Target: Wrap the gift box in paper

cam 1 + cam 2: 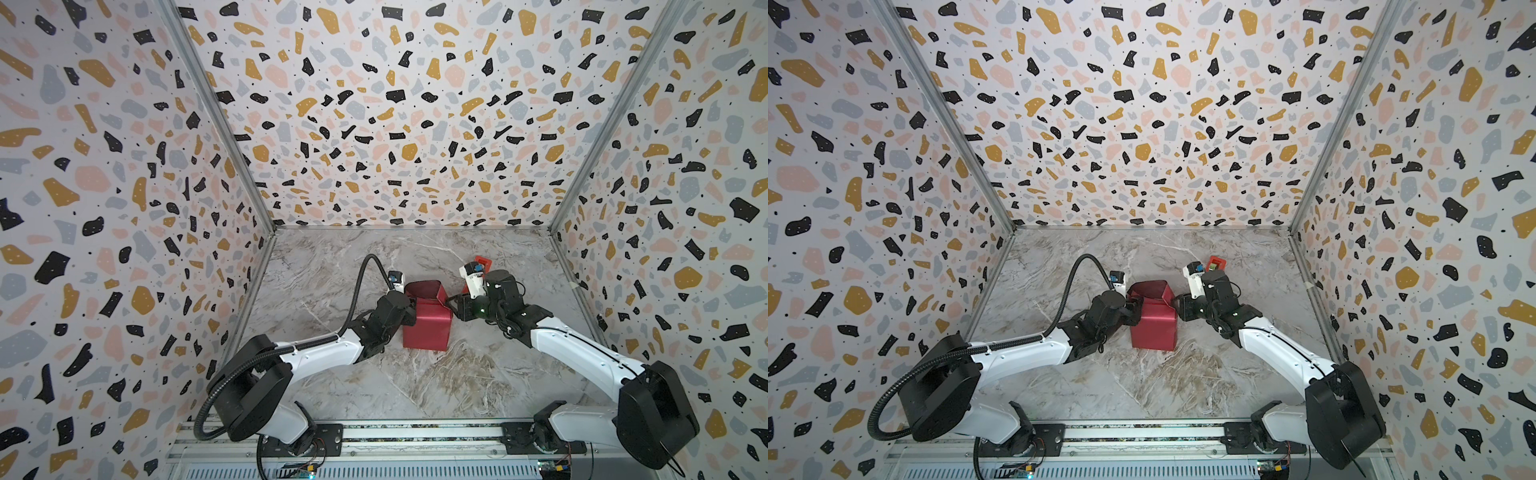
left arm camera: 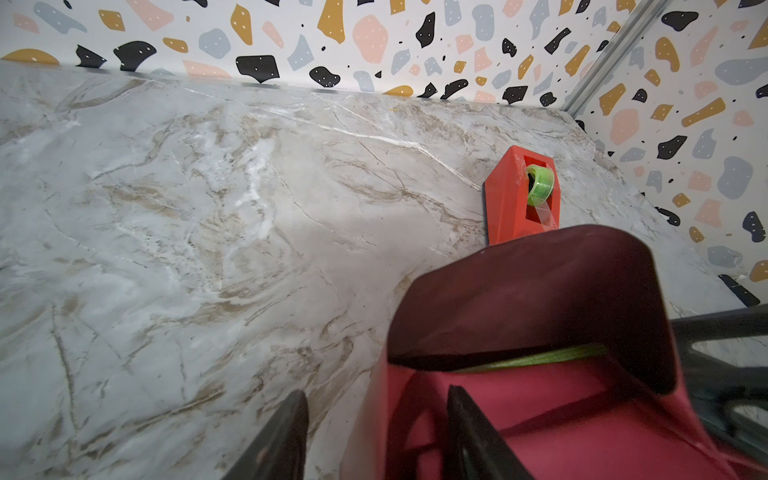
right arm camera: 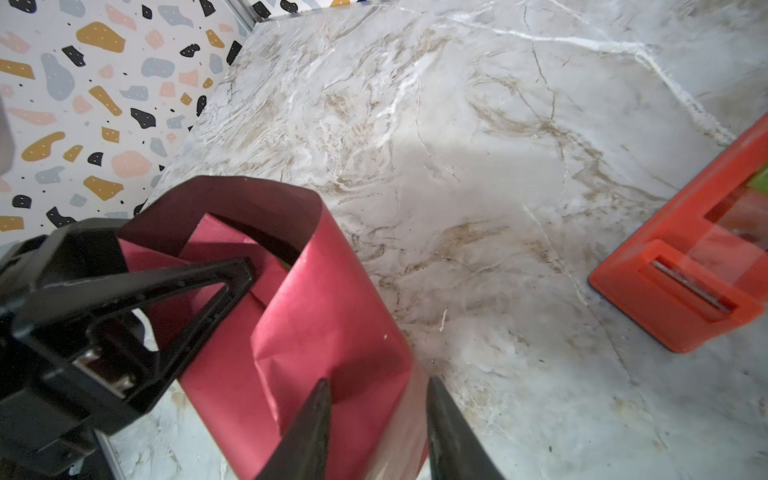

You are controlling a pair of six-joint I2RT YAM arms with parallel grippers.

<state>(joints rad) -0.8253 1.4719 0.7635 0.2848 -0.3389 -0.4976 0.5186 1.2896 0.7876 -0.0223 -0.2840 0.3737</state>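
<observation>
At the 9 o'clock side of the parcel, the black left gripper has its jaws about half wide, astride the paper's wall. One finger is outside over bare marble and the other is inside, on a folded-in flap.

The large shiny sheet of paper, crimson outside and dark maroon inside, is wrapped round the squat olive-green cardboard gift box. Only a thin green edge of the box shows, in the left wrist view. The parcel stands near the middle of the surface. Its open end, toward 12 o'clock in both top views, is a loose collar reaching past the box.

At 3 o'clock the black right gripper has its jaws partly apart with a creased paper corner between them; whether they pinch it I cannot tell.

At 1 o'clock, apart from the parcel, stands a narrow red-orange plastic tape dispenser holding a green roll.

The grey-and-tan marble-patterned surface is closed in on three sides by terrazzo-speckled walls. An aluminium rail at 6 o'clock carries both arm bases.
</observation>
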